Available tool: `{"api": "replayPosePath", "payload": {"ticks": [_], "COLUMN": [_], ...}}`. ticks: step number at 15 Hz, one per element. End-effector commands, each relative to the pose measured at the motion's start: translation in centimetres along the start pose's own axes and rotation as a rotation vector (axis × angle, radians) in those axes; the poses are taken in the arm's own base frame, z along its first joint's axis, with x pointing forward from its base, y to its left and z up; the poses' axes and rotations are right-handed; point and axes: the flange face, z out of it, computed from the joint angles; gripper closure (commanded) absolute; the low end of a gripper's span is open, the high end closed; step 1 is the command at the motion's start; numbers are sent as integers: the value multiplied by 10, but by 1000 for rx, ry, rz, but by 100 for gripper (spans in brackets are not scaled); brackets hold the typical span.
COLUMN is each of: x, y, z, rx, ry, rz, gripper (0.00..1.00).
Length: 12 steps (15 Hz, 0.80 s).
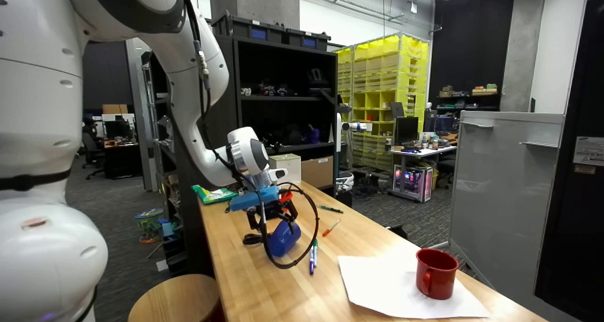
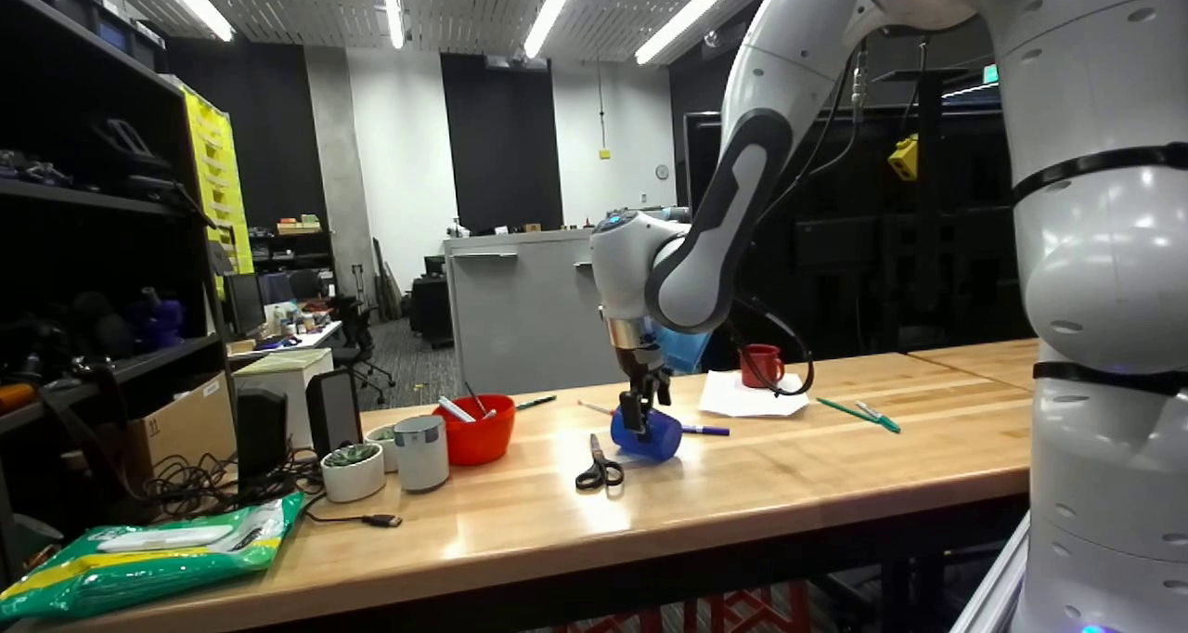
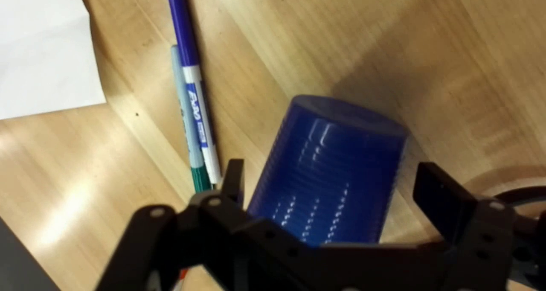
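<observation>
A blue ribbed cup lies on its side on the wooden table; it shows in both exterior views [image 1: 284, 243] [image 2: 661, 440] and in the wrist view [image 3: 332, 167]. My gripper [image 3: 337, 188] is open, its two black fingers on either side of the cup. A gap shows between the right finger and the cup; the left finger is close to the cup's edge, and I cannot tell whether it touches. The gripper's body hides the cup's near end in the wrist view. A purple-capped marker [image 3: 198, 107] and a green-capped marker [image 3: 186, 112] lie beside the cup.
Black-handled scissors [image 2: 600, 473] lie near the cup. A red mug [image 1: 436, 277] stands on white paper [image 1: 373, 284]. An orange-capped pen [image 1: 331, 228] lies beyond. A red bowl with pens [image 2: 483, 438], a grey cup [image 2: 422, 455] and a green packet [image 2: 176, 549] are on the table.
</observation>
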Motion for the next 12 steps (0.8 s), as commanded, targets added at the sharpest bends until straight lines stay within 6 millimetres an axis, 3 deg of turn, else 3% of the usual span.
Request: {"api": "replayPosePath", "payload": {"ticks": [1,7,12], "x": [14,45,60], "y": [12,39,33], "z": [-30,-60,-73], "rx": [40,103,78], "ry": [-32,-99,-134], "rz": [-92,-83,88], "gripper": [0,0,0]}}
